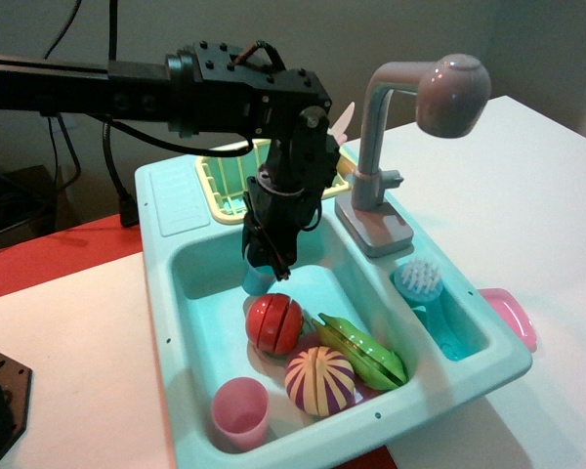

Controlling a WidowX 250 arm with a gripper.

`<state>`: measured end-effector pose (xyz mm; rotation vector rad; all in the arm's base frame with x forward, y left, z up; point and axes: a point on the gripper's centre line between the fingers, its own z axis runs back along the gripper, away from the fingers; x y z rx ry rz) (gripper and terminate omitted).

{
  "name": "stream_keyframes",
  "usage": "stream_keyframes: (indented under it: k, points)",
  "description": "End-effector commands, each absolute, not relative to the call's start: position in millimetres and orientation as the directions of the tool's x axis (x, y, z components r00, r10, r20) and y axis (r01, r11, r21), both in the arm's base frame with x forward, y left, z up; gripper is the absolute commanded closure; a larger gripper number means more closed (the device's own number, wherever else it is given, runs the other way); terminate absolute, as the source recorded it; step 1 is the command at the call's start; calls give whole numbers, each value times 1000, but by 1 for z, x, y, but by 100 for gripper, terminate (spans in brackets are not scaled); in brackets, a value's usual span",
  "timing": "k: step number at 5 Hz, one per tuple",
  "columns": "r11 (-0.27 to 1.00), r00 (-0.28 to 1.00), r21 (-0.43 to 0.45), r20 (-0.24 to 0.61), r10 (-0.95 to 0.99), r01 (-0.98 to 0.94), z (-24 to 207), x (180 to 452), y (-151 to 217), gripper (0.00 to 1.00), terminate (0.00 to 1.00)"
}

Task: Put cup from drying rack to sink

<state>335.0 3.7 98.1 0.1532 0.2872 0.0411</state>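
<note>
The small blue-teal cup (255,281) hangs low inside the basin of the light teal sink (161,283), near its back left part and just behind a red toy fruit. My gripper (266,262) reaches down into the basin from above and is shut on the cup; its black fingers hide the cup's upper part. The pale yellow drying rack (220,182) sits on the sink's back ledge, behind the arm, and is partly hidden by it.
In the basin lie a red toy fruit (273,323), a striped purple-yellow vegetable (319,380), a green pod (363,353) and a pink cup (240,411). A grey faucet (376,166) stands at the right. A teal brush (420,279) is in the side compartment.
</note>
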Motion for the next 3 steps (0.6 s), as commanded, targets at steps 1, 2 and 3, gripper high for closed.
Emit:
stream_keyframes:
  k: [1,2,3]
  points:
    - [982,981,174,-168,100,-70,141,343,10,0,0]
    - [980,980,183,-165,114,-84,158,346,15,0,0]
    - [974,984,192,-107,143,-121,197,350,34,0,100]
